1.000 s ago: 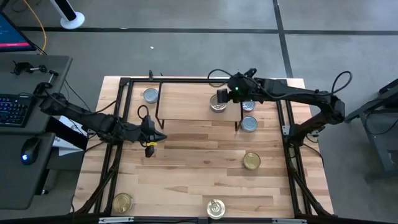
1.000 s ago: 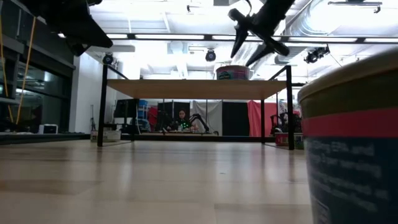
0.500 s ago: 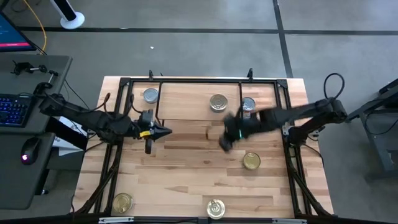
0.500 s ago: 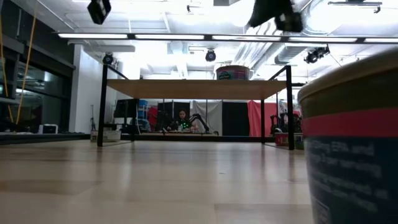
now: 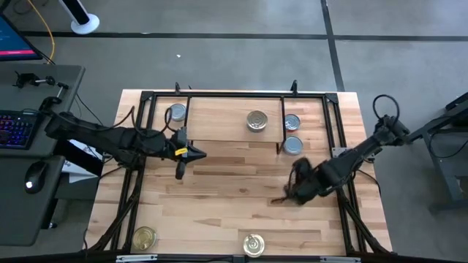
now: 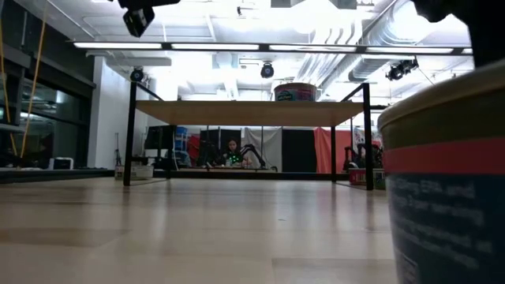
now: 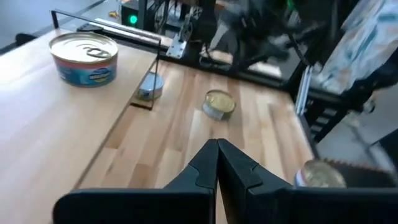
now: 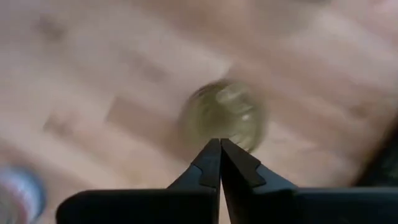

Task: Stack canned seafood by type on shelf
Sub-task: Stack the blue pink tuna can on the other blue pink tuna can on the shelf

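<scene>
The tabletop [image 5: 219, 197] is showing pale wood planks, and the shelf [image 5: 219, 120] is wearing a light wood top on black legs. The tin on the shelf [image 7: 84, 57] is showing a silver top over a blue label with a red band, while the tin beside the shelf [image 5: 292, 145] is showing bluish-grey.

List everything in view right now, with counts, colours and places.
Table: one, light wood, black frame.
Shelf: one, light wood top, black legs, at table's far side.
Tin on shelf: one, silver-topped.
Tins by shelf's right end: two, bluish-grey.
Tin by shelf's left end: one, bluish-grey.
Gold tin under right gripper: one.
Gold tins at near edge: two.
Left gripper: shut, empty, above table in front of shelf.
Right gripper: shut, empty, over gold tin.
</scene>
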{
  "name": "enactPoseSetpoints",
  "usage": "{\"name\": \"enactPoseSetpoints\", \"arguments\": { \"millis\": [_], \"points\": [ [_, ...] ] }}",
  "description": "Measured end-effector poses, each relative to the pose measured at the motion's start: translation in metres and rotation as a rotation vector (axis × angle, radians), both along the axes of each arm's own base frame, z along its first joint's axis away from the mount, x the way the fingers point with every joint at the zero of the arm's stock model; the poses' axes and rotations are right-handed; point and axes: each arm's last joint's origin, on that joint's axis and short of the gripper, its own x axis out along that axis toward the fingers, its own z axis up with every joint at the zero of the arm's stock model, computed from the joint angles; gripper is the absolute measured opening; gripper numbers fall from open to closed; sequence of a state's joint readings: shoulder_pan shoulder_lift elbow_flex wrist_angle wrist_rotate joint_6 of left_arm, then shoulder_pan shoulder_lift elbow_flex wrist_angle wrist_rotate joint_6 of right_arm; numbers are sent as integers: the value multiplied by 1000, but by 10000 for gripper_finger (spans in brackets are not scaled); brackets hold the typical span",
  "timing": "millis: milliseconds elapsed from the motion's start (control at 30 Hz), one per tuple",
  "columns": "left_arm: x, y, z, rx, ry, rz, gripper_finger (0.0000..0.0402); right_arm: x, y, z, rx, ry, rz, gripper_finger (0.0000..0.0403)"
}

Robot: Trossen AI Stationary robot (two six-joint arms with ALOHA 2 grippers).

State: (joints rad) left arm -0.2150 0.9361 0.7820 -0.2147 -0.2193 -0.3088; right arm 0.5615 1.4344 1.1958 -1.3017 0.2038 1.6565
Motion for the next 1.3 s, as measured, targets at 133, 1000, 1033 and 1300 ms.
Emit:
{"name": "enactPoseSetpoints", "arguments": {
  "millis": [133, 1000, 1033, 1300],
  "points": [
    [-6, 1, 18, 63, 63, -11, 0, -10, -29, 15, -80, -12, -107, 0],
    [-8, -112, -31, -192, 443, -287, 0, 106, 91, -54, 766, -471, 954, 0],
    [-7, -111, -31, -194, 438, -292, 0, 109, 100, -58, 779, -490, 967, 0],
    [-5, -98, -33, -135, 479, -278, 0, 124, 126, -95, 690, -457, 938, 0]
  ]
}}
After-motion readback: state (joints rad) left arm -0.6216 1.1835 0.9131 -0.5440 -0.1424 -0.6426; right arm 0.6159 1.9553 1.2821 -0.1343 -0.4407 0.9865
